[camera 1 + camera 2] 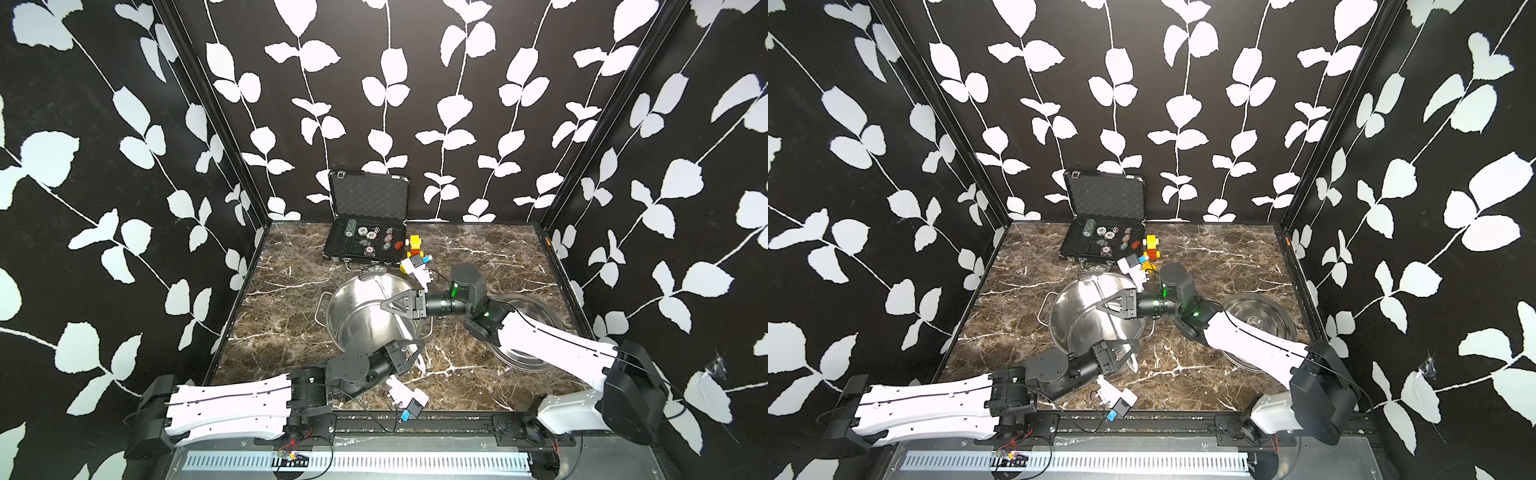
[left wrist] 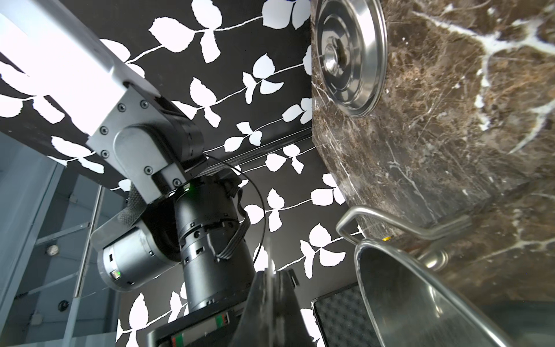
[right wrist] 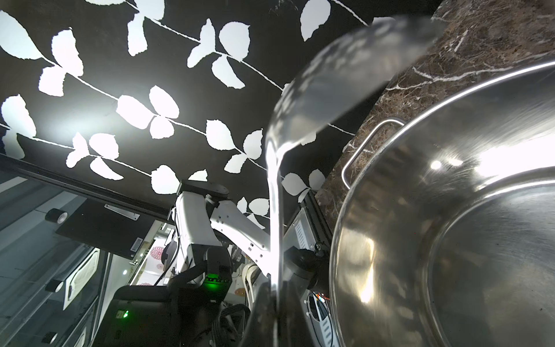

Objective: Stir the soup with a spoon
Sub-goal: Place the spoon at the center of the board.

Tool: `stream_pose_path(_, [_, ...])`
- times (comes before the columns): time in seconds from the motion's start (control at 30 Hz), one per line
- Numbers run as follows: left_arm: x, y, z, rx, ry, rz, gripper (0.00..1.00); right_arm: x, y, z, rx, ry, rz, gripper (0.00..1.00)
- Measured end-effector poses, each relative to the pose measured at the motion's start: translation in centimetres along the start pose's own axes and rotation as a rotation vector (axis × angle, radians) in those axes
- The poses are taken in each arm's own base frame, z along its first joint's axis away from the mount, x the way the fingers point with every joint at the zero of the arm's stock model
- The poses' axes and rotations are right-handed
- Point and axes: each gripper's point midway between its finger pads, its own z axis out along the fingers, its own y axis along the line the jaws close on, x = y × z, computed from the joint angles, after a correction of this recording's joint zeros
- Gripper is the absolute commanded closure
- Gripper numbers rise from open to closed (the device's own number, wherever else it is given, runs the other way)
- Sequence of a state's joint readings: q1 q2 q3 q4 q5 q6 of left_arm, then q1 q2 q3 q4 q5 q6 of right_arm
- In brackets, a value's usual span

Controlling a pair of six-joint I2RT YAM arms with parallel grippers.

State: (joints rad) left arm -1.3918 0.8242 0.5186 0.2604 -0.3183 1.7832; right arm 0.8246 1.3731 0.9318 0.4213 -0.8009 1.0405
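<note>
At centre of both top views, the steel pot is sitting on the marble tabletop, and the spoon is lying slantwise across the right half of its mouth. The spoon's bowl is hanging over the pot's upper rim in the frame. Its handle is running down and to the right toward the lower rim, where its end is meeting the left gripper. From the right of the frame the right gripper is reaching in over the pot mouth and clamping the handle about midway. In the right wrist view its jaws are pinching fully together on the metal at the bottom edge of the picture, with the handle rising to the blurred bowl at upper right. The left gripper is sitting at the pot's lower rim. In the left wrist view its jaws are standing close on either side of the thin handle end, seen edge-on at lower centre. Whether they are pressing on it or standing just clear of it, I cannot tell. The lid is lying flat to the right of the pot, partly under the right arm. An open black case holding chips is standing at upper centre, with a yellow toy just beside its right edge.
</note>
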Motion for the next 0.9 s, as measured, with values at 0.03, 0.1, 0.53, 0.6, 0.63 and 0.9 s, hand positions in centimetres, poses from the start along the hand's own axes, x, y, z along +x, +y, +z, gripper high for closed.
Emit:
stream_pose_path(0.03, [0.0, 0.1, 0.0, -0.006, 0.001, -0.019, 0.51, -0.2, -0.1, -0.1, 0.006, -0.010, -0.002, 1.00])
stream_pose_path(0.1, [0.3, 0.8, -0.1, -0.030, 0.009, -0.082, 0.36, -0.4, -0.2, -0.8, 0.016, -0.022, -0.006, 1.00])
stream_pose_path(0.53, [19.7, 6.9, -3.0, -0.313, 0.581, -1.021, 0.01, -6.4, -4.4, -18.0, 0.359, -0.408, -0.156, 1.00])
stream_pose_path(0.6, [25.0, 6.8, -4.9, -0.409, 0.748, -1.204, 0.01, -5.4, -7.8, -18.6, 0.410, -0.399, -0.103, 1.00])
stream_pose_path(0.63, [27.3, 6.1, -6.1, -0.464, 0.832, -1.294, 0.01, -4.8, -9.6, -18.7, 0.433, -0.387, -0.071, 1.00])
stream_pose_path(0.9, [34.7, -7.8, -15.0, -0.722, 1.380, -1.651, 0.01, -0.8, -23.1, -17.9, 0.561, -0.266, 0.165, 1.00])
